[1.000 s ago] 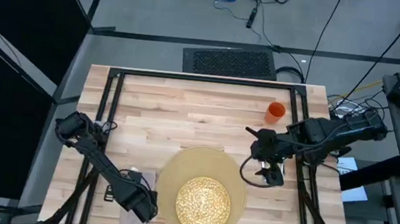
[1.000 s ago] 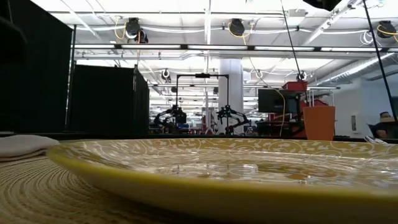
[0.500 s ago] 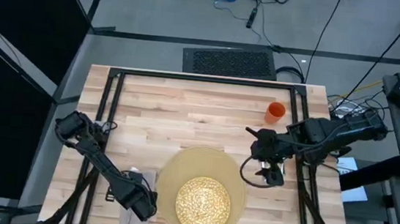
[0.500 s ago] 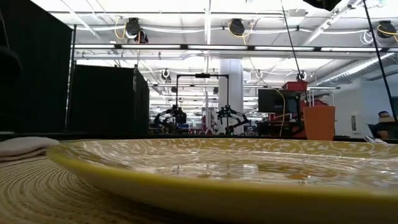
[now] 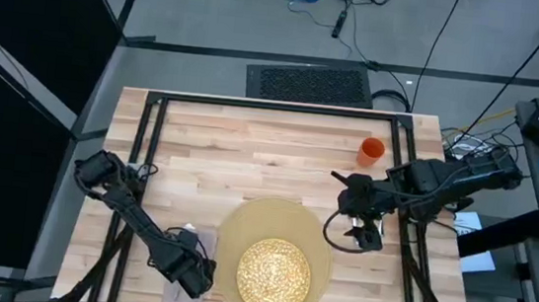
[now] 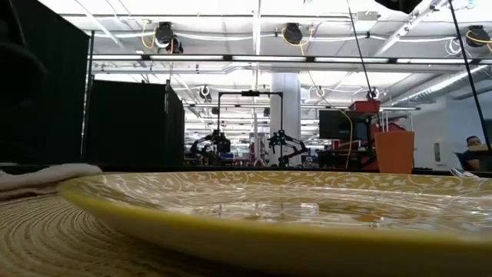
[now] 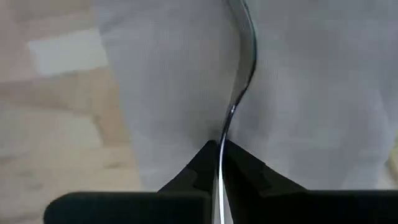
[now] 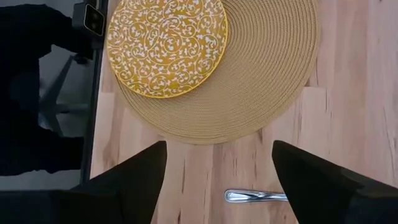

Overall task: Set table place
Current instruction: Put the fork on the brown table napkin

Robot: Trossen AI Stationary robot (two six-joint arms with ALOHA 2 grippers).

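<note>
Placemat sits at the near-centre edge of the table, round tan weave, with the yellow patterned plate on its near half; the right wrist view shows the same pair, plate overlapping the mat. Napkin lies on the wood just left of the mat, pale cloth, its edge also visible low at the left in the low view. Left gripper is down over the napkin, fingers pinched on a thin silver utensil whose handle runs out across the cloth; can't tell fork, knife or spoon. Right gripper hovers over bare wood just right of the mat, fingers spread wide, nothing in them; a silver utensil handle lies on the table between them. Orange cup stands upright toward the far right, well apart from the mat.
</note>
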